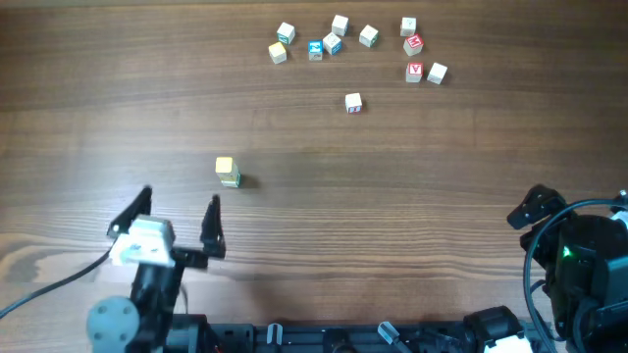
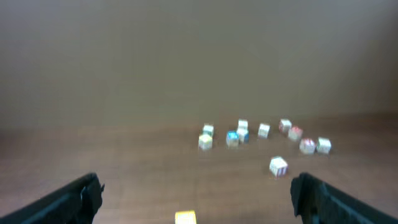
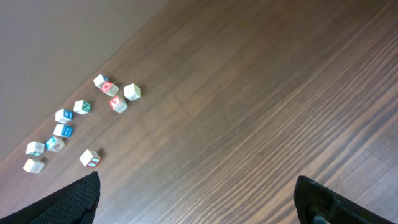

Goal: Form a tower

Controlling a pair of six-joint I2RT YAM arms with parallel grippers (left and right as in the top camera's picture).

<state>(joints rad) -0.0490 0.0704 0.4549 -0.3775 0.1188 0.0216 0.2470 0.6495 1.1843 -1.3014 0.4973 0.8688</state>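
Observation:
The tower (image 1: 227, 173) is a short stack of small cubes with a pale yellow top, standing alone on the wooden table left of centre. Only its yellow top (image 2: 185, 217) shows at the bottom edge of the left wrist view. My left gripper (image 1: 179, 208) is open just in front of it, slightly to its left, and holds nothing. In its own view the left gripper (image 2: 196, 186) has both fingers spread wide. My right gripper (image 3: 196, 186) is open and empty over bare table; its arm (image 1: 574, 260) sits at the front right corner, far from the tower.
Several loose cubes (image 1: 343, 44) with white, red and blue faces lie scattered at the back of the table, also seen as a cube cluster (image 3: 81, 118) in the right wrist view. One single cube (image 1: 353, 102) lies nearer the centre.

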